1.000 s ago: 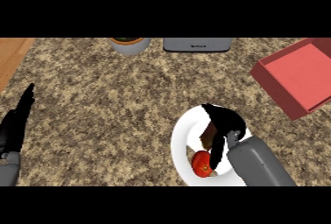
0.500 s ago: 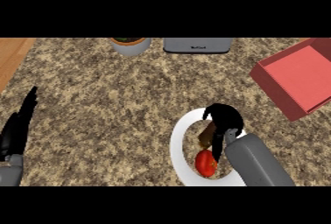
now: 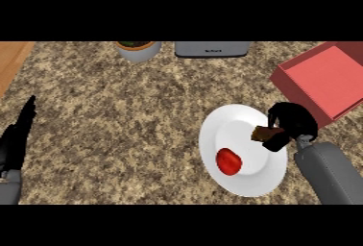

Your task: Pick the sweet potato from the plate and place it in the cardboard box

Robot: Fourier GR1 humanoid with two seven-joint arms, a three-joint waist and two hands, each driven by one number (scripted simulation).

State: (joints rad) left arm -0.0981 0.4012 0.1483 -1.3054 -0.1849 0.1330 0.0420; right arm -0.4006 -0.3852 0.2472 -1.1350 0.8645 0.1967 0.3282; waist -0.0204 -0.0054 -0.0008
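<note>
The sweet potato (image 3: 266, 134), a small brown piece, sits inside the curled fingers of the right hand (image 3: 292, 126), which grasps it over the three o'clock rim of the white plate (image 3: 220, 132); whether it still touches the plate or already hangs clear cannot be told from this steep view, though it appears lifted; a red rounded item (image 3: 228, 161), perhaps a tomato, lies on the plate toward seven o'clock of the sweet potato, apart from the hand and untouched; the box (image 3: 322, 79), reddish in colour rather than plain cardboard brown, stands at one o'clock of the plate, near it and just beside the hand, with its open face turned up; at the far edge of the speckled tabletop (image 3: 127, 110), toward twelve o'clock, stand a grey appliance (image 3: 212, 48) and, to its nine o'clock side, a pot with something green and brown in it (image 3: 138, 49); the left hand (image 3: 17, 139) rests at the nine o'clock edge of the view, fingers straight and released, holding nothing; judged from this, the pick looks done or nearly so, and what is left is the short carry toward one o'clock, over the box wall, and the release inside; the placing is not yet done.
</note>
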